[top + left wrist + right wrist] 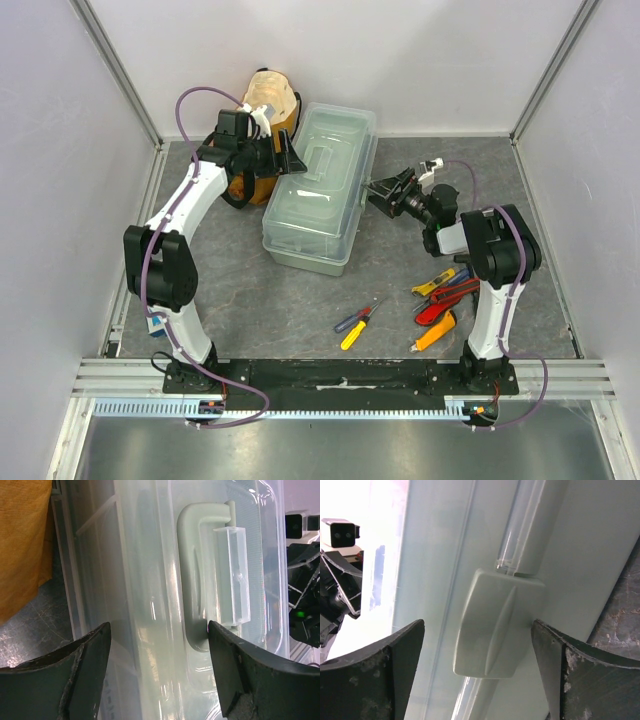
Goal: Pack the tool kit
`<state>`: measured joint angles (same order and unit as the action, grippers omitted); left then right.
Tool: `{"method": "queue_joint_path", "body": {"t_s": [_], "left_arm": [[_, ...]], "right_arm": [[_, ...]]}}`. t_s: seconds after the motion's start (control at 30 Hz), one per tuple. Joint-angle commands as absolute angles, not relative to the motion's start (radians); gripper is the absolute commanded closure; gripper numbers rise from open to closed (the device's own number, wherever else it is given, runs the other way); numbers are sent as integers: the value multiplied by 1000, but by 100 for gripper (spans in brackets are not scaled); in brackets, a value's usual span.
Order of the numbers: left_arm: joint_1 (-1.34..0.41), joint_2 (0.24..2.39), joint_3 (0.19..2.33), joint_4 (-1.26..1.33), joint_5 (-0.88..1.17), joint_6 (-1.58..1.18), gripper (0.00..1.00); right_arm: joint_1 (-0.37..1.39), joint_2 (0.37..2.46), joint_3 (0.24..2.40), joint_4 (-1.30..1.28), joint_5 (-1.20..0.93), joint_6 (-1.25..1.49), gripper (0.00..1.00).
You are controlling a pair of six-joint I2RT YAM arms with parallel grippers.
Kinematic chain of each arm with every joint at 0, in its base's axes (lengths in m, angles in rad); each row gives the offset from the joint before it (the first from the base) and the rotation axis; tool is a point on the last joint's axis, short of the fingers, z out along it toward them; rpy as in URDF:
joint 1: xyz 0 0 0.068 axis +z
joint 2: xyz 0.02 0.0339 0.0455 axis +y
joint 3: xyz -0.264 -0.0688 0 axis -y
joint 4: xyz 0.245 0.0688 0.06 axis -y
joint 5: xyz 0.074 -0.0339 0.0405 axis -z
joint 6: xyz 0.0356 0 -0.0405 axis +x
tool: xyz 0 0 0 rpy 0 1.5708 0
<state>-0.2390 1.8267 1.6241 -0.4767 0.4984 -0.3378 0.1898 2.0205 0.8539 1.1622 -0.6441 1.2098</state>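
A closed pale grey-green plastic toolbox with a clear lid [320, 190] sits mid grey worktop [270, 310]. Loose yellow- and red-handled hand tools [440, 300] lie at its 5 o'clock. Left jaws gape wide at the box's left side. Right jaws, also wide, straddle the side latch [492, 625]. Likely step: unlatching. The next move probably calls for pinching and lifting that latch.

Top view: toolbox [305, 250] closed; contents not discernible through the cloudy lid [325, 190]. Upper left: the left arm [185, 195] covers part of the mustard bag [268, 98]. Left side: a blue-white item [155, 322] is mostly hidden behind that arm. Lower right: the tools [440, 300] overlap; their types are too small to tell.

Left wrist view: both fingers [75, 670] of the left gripper [159, 625] are cut off by the bottom edge, the bag by the upper left corner.

Right wrist view: both fingers [375, 675] of the right gripper [477, 622] are cut off by the bottom edge; the frame's left part is washed out white.
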Motion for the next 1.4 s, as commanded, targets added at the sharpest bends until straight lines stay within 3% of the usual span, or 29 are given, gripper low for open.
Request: {"method": "queue_joint_path", "body": {"t_s": [0.0,0.2,0.37,0.6,0.87,1.1,1.37], "left_arm": [[-350,1896,1585,-546,618,-382,20],[-360,1898,1528,-460,730,-475,19],[-394,1910,1511,-394,756,-532,19],[-426,1934,1500,-321,770,-632,21],[-456,1948,1463,-203,828,-771,24],[-469,1953,1471,-160,828,-801,24],[-469,1924,1440,-245,697,-698,16]], "right_arm": [[296,1977,877,1215,-652,1224,2],[330,1950,943,971,-600,1111,2],[336,1980,939,920,-565,1115,2],[336,2025,946,933,-569,1124,2],[334,2111,999,1149,-632,1273,2],[336,2106,1031,1120,-632,1262,2],[336,2157,997,1271,-660,1340,2]]}}
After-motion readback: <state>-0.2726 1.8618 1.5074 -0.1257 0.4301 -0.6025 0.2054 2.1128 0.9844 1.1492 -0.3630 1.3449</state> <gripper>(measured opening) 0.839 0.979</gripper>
